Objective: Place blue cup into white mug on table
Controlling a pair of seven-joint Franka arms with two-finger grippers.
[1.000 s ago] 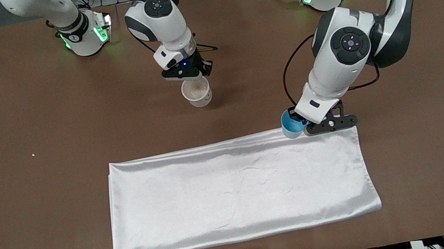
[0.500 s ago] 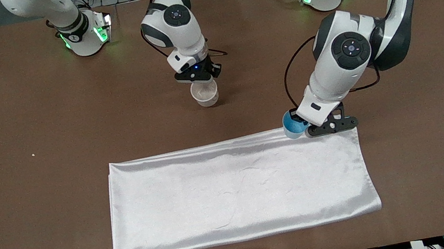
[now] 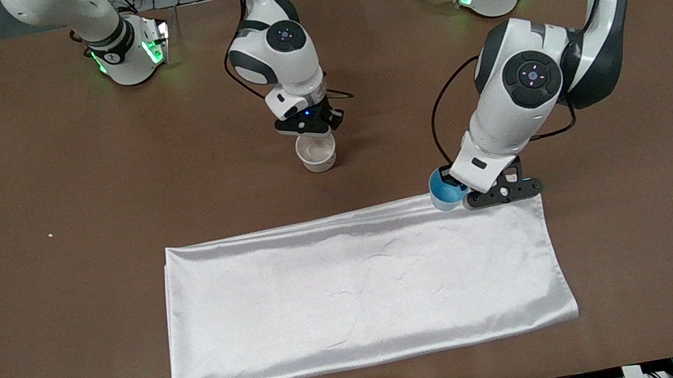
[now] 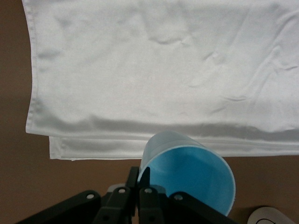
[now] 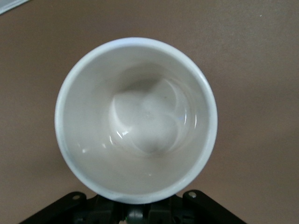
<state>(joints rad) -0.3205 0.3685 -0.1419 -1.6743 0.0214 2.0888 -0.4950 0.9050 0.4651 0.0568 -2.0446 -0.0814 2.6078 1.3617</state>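
The white mug (image 3: 317,152) is upright, mouth up, at the brown table (image 3: 46,268), between the robots' bases and the cloth. My right gripper (image 3: 311,132) is at its rim, shut on it. The mug's handle and the fingers are hidden under the rim in the right wrist view, which shows the empty white mug (image 5: 135,119) from above. My left gripper (image 3: 456,193) is shut on the wall of the blue cup (image 3: 442,192), tilted over the cloth's corner. In the left wrist view the blue cup (image 4: 189,179) has one finger inside and one outside.
A shiny white cloth (image 3: 361,288) lies flat on the table, nearer the front camera than both cups. The white cloth (image 4: 159,70) fills most of the left wrist view. Bare brown table lies between the mug and the blue cup.
The right arm has carried the white mug toward the left arm's end and a little nearer the front camera, and set it more upright. The left gripper and blue cup have hardly moved.
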